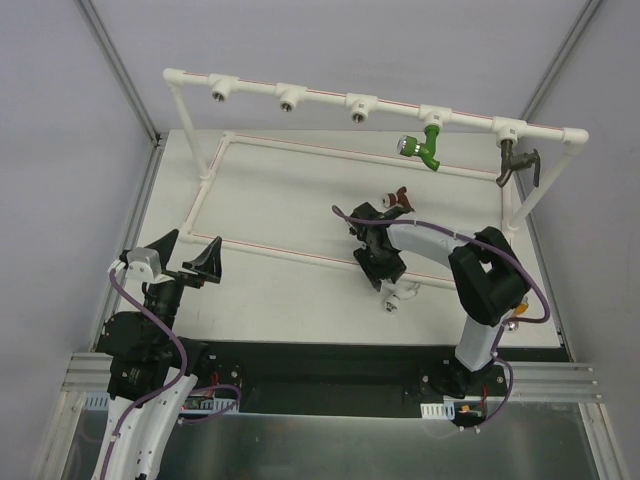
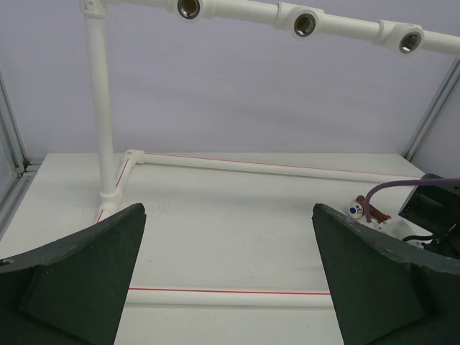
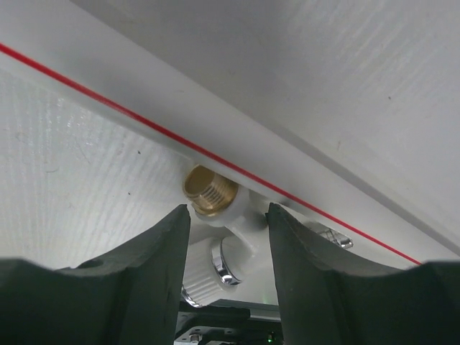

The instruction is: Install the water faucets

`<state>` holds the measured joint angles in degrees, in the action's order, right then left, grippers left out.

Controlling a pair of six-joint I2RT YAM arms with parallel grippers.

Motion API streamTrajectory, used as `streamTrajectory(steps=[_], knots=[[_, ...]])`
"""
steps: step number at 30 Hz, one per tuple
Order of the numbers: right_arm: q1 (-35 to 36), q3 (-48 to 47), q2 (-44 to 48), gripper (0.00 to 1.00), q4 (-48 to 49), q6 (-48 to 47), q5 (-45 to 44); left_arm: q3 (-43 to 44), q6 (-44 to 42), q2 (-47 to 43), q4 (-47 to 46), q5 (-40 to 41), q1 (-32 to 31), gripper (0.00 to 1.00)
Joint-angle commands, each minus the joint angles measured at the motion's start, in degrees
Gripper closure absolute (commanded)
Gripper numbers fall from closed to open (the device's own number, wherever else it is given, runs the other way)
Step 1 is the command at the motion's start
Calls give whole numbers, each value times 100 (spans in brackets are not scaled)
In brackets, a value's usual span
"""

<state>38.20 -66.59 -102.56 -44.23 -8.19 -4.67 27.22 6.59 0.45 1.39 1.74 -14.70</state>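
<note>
On the table [image 1: 280,200], a white pipe frame [image 1: 320,92] with three sockets [image 1: 287,97] at the left of its top rail bare. Left gripper [image 2: 230,273] spread wide, holding nothing, well apart from the work: no help against a slip. Right gripper [image 3: 228,210] down at the frame's near pipe [image 3: 237,136], narrowed around the white faucet [image 3: 233,230]; cannot tell whether pinching firmly or only flanking. Green faucet [image 1: 430,146] and dark grey faucet [image 1: 517,165] already hanging from the two right-hand sockets. Dark red faucet [image 1: 397,198] lying loose just beyond the right wrist: could get knocked aside on the lift. With a loose hold on the white faucet's rounded body, could twist or drop on the way up. Brass thread [image 3: 203,190] poking past the fingertips, just beside the near pipe: could snag there, or cross-thread if brought tilted to a socket.
</note>
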Motion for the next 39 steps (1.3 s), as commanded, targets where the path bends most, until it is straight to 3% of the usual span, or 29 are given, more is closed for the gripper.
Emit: streamTrajectory(steps=[1, 4, 10, 13, 15, 20, 26, 31, 35, 38, 39], knots=[[241, -363, -264, 50, -191, -69, 54, -15, -70, -449, -165, -77, -51, 1], [399, -487, -430, 53, -192, -43, 36, -24, -70, -440, -165, -95, -51, 1], [654, -575, -396, 81, 36, 133, 352, -15, -88, -265, -165, -156, -51, 2], [689, -461, -45, 95, 449, 326, 957, 2, -123, -106, -174, -559, -51, 1], [689, -286, 383, 98, 904, 606, 1309, 64, -79, 375, -174, -770, -51, 1], [689, 110, 1386, 98, 1863, 1528, 1644, 344, 97, 1228, 10, -1246, -51, 1], [689, 1478, 2942, 98, 4051, 3083, 1741, 590, 237, 1993, 11, -1674, -51, 1], [689, 2175, 3936, 98, 5037, 3604, 1276, 811, 773, 3030, 19, -2450, -156, 1], [689, 2983, 4656, 98, 5906, 4192, 680, 1004, 677, 3452, 11, -1766, -936, 1], [689, 3432, 5166, 98, 6048, 4571, 189, 1127, 572, 3698, -50, -941, -1780, 1], [698, 3607, 5376, 98, 6049, 4763, 98, 1153, 528, 3873, -77, -416, -2330, 1]])
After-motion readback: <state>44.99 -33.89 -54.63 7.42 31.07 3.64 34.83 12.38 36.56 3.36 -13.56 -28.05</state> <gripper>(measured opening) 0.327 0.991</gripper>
